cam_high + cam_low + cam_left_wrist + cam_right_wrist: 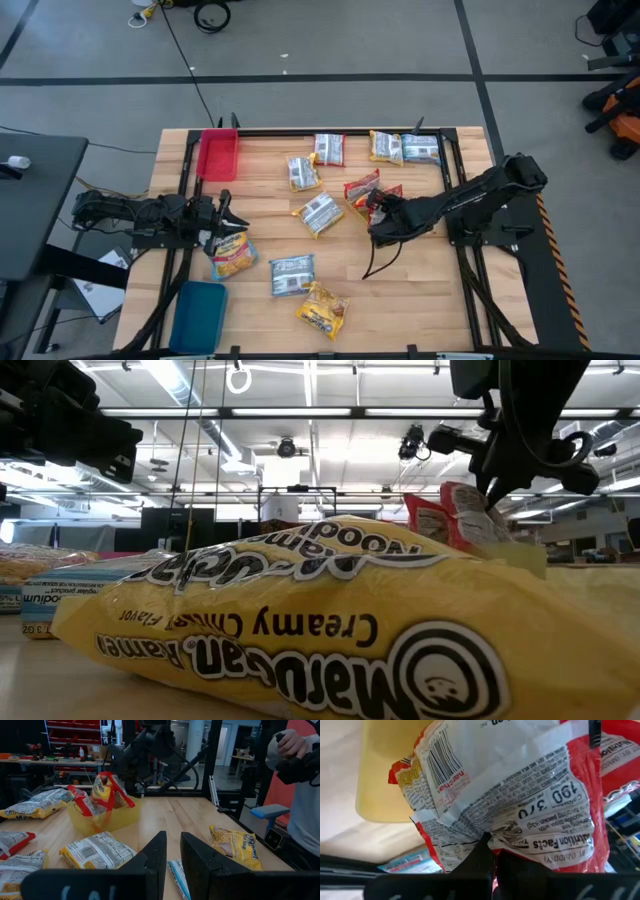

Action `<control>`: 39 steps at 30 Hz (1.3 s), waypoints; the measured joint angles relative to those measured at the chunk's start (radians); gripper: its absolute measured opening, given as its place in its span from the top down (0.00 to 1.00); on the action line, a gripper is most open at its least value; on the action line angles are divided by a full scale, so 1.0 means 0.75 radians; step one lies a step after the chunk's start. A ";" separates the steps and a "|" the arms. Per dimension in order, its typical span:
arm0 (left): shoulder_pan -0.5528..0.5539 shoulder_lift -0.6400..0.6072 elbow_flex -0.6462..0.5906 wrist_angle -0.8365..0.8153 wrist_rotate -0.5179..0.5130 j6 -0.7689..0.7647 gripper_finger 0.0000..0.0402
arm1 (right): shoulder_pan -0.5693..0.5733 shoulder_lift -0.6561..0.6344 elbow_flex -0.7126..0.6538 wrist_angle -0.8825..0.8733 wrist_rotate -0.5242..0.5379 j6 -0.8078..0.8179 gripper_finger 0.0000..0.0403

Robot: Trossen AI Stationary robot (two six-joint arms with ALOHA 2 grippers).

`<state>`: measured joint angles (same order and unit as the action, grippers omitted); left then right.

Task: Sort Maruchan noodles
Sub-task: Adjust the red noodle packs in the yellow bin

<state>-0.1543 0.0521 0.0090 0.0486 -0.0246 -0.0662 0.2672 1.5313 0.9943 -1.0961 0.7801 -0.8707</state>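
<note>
My right gripper (378, 212) is shut on a red-edged Maruchan packet (520, 785) over a yellow tray (380, 780). The left wrist view shows two red packets (102, 795) standing on end in that tray (107, 820). My left gripper (172, 860) waits well above the table's left side (222, 212), open by a narrow gap and empty. A blue-edged packet (232, 255) lies flat just beside it. Other packets lie flat on the table: a yellow-edged one (320, 212), a blue-edged one (292, 273) and a yellow one (322, 310). My right gripper pinches the red-edged packet between its two fingers at a crumpled fold of the printed back (490, 827), near one end. The fingers come from above, pointing down. The packet stands below them, its lower end down in the yellow tray.
A red tray (218, 152) stands at the far left and a blue tray (198, 312) at the near left. Several more packets (385, 146) lie along the far edge. A person (300, 775) stands beyond the table's edge in the left wrist view.
</note>
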 joint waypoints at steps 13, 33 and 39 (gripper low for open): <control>0.000 0.000 0.000 0.000 0.000 -0.001 0.85 | 0.045 -0.115 0.000 -0.128 0.139 -0.060 0.98; 0.000 0.000 0.000 -0.001 0.000 0.000 0.85 | 0.039 -0.137 -0.063 -0.083 0.072 -0.209 0.98; 0.001 0.000 0.000 0.018 -0.015 0.023 0.85 | 0.075 -0.136 -0.096 0.159 -0.047 -0.202 0.98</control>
<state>-0.1539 0.0521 0.0091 0.0619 -0.0362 -0.0488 0.3235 1.4296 0.9222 -0.9770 0.7450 -1.0221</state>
